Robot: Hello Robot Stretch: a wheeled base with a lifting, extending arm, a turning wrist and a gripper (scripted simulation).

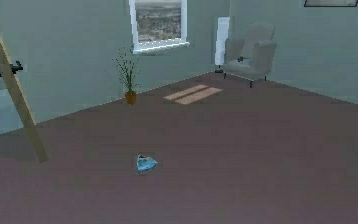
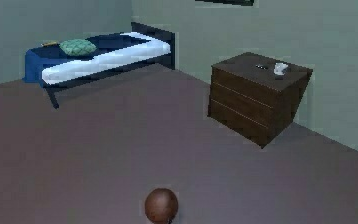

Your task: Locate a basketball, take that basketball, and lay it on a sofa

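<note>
**Ball found, not yet taken**

The basketball [image 2: 161, 206] sits on the floor [image 2: 107, 150] at the arm side view's bottom edge, well apart from the dresser [image 2: 259, 95] and the bed [image 2: 97, 55]. How my pincer stands, I cannot tell. Next, I judge, I must line up and reach for the ball.

The basketball [image 2: 160, 206] is a round ball, brown and orange. It sits on the dark floor by itself. In the arm side view it is below and left of the brown dresser [image 2: 257, 98], well apart from it.
</note>
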